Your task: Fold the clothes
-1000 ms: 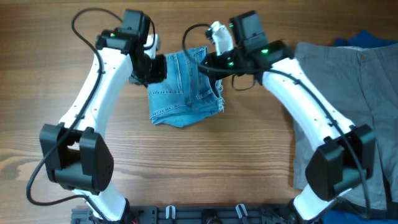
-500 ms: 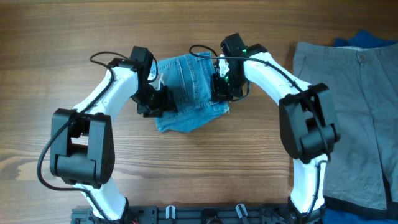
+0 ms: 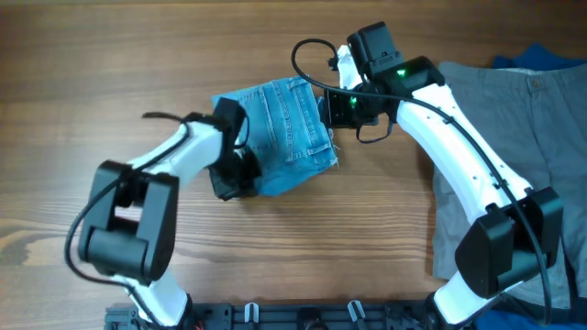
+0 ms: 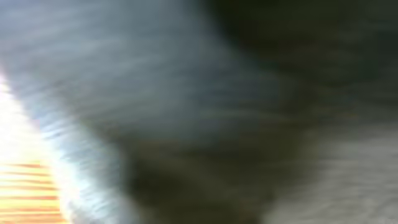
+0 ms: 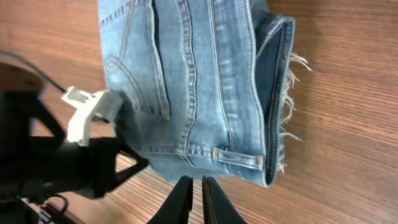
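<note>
The light blue jeans [image 3: 280,133] lie folded into a small bundle at the table's middle back, with a back pocket and a frayed hem showing in the right wrist view [image 5: 199,81]. My left gripper [image 3: 233,176] is pressed against the bundle's lower left edge. Its wrist view is only blurred cloth, so its jaws are hidden. My right gripper [image 3: 330,108] hovers at the bundle's right edge. In its wrist view the fingers [image 5: 196,194] are shut and empty over bare wood, just off the denim.
Grey khaki trousers [image 3: 514,137] lie spread over the right side of the table. A dark blue garment [image 3: 543,57] peeks out behind them. The left arm [image 5: 56,168] shows at the left of the right wrist view. The table [image 3: 303,247] is wood.
My left gripper has slid down to the bundle's lower left edge. My right gripper has drawn back up and to the right, off the denim. The bundle lies flatter.
</note>
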Controlling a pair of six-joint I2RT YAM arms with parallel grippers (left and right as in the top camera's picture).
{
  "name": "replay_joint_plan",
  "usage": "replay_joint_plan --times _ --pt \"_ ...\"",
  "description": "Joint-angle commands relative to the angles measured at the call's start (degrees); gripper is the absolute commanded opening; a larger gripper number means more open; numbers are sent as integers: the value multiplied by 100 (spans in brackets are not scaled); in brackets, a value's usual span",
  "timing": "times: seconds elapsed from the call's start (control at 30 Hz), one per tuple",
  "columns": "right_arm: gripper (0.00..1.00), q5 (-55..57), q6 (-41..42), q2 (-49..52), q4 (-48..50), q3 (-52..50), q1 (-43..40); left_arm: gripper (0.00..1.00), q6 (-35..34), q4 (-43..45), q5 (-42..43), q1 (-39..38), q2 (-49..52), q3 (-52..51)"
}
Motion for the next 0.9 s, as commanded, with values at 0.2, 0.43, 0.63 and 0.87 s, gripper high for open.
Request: replay_joint_plan --times 0.2,0.43,0.63,0.87 --pt "10 85 -251 11 214 13 15 4 81 2524 1300 2186 96 426" --pt "13 334 -247 470 1032 0 15 100 656 916 2656 1453 96 776" --pt "11 -636 -72 1690 1617 -11 15 100 -754 966 1412 553 96 525" --pt "11 -682 59 2181 1648 -15 15 100 -2039 2396 809 413 96 -227"
